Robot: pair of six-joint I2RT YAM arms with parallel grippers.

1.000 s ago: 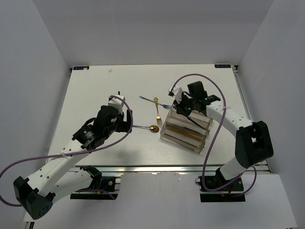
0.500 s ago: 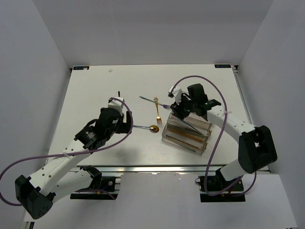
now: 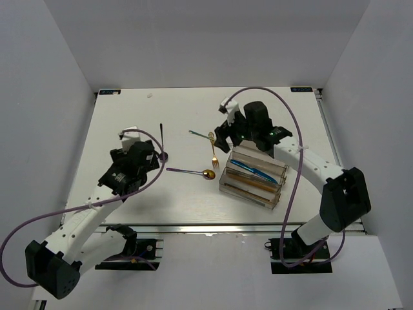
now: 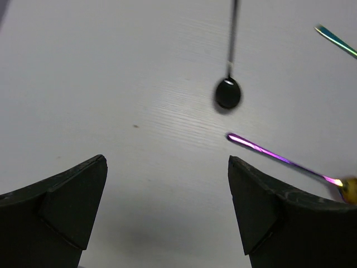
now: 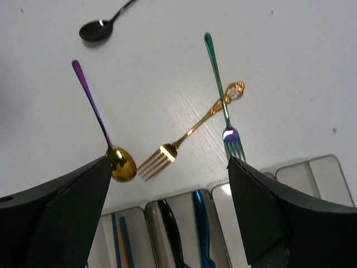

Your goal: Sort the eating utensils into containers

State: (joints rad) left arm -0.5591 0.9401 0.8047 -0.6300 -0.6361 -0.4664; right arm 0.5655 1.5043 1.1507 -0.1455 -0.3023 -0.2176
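Observation:
The clear container tray [image 3: 279, 201] lies right of centre and holds a blue knife [image 3: 253, 168]. The right wrist view shows the blue knife [image 5: 201, 229], a black knife [image 5: 173, 230] and chopsticks [image 5: 119, 245] in its slots [image 5: 316, 186]. On the table lie a gold fork [image 3: 213, 152], an iridescent fork [image 3: 204, 136], a gold-bowled purple-handled spoon [image 3: 188, 172] and a black spoon [image 3: 161, 139]. My right gripper [image 3: 224, 140] hangs open and empty above the two forks [image 5: 189, 132]. My left gripper [image 3: 152, 161] stands open, just short of the black spoon's bowl [image 4: 227, 94].
The purple spoon handle [image 4: 266, 153] lies just ahead of my left gripper's right finger. The left arm's purple cable [image 3: 162, 155] loops over the black spoon. White walls rise beyond the table's edges on three sides.
My right gripper opened, left the blue knife in the tray and moved forward-left over the forks. My left gripper drew back to the left, away from the purple-handled spoon.

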